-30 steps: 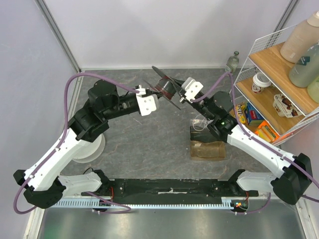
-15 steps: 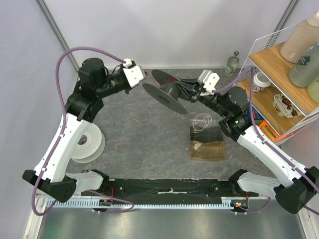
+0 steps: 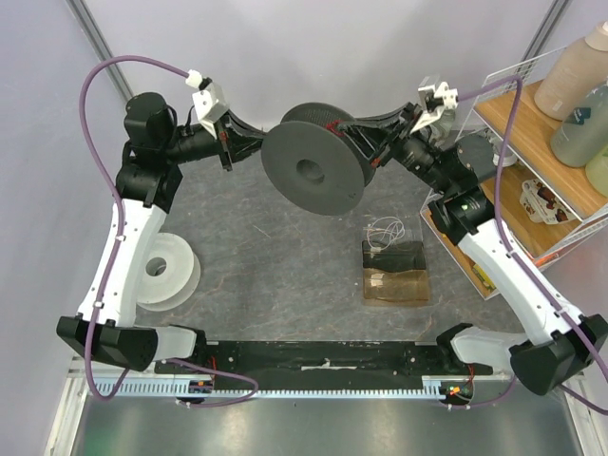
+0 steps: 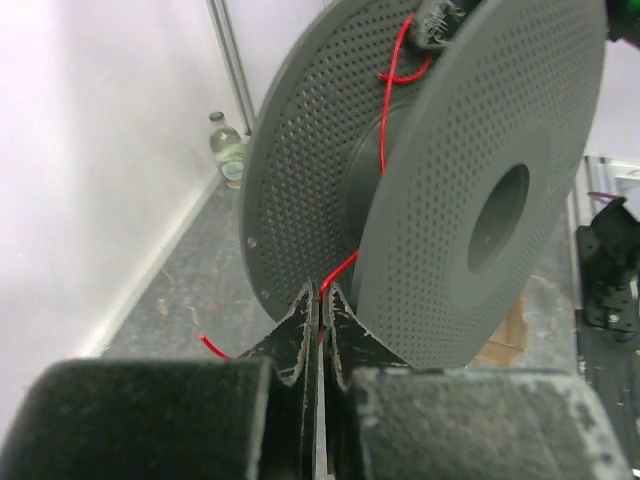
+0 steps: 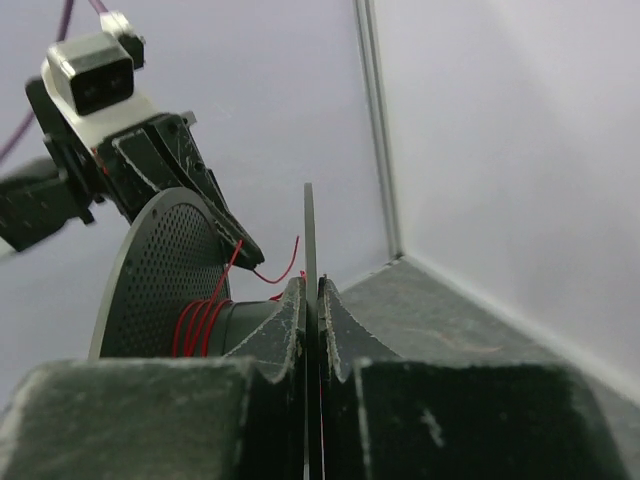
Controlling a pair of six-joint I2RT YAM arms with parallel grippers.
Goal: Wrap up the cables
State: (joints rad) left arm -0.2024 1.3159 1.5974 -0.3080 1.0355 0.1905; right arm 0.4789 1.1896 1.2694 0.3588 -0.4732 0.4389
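A dark grey perforated spool (image 3: 313, 171) hangs in the air above the back of the table, one flat flange facing up. The cable, a thin red wire (image 4: 384, 120), runs from the spool's hub down into my left gripper (image 4: 322, 296), which is shut on it just left of the spool (image 4: 480, 200). A short red tail sticks out to the left of the jaws. In the right wrist view, a few red turns (image 5: 200, 318) lie on the hub. My right gripper (image 5: 311, 286) is shut on the thin edge of the spool's flange (image 5: 309, 225). From above, the left gripper (image 3: 260, 146) and right gripper (image 3: 367, 148) flank the spool.
A white spool (image 3: 163, 275) lies on the table at the left. A brown packet (image 3: 394, 277) with a small white wire coil (image 3: 383, 231) sits right of centre. A wire shelf (image 3: 532, 152) with bottles and boxes stands at the right. A small bottle (image 4: 228, 150) is in the back corner.
The right arm has risen with the spool. It has turned from edge-on to flat-faced toward the overhead camera. The left arm swung back and to the left, still pinching the wire.
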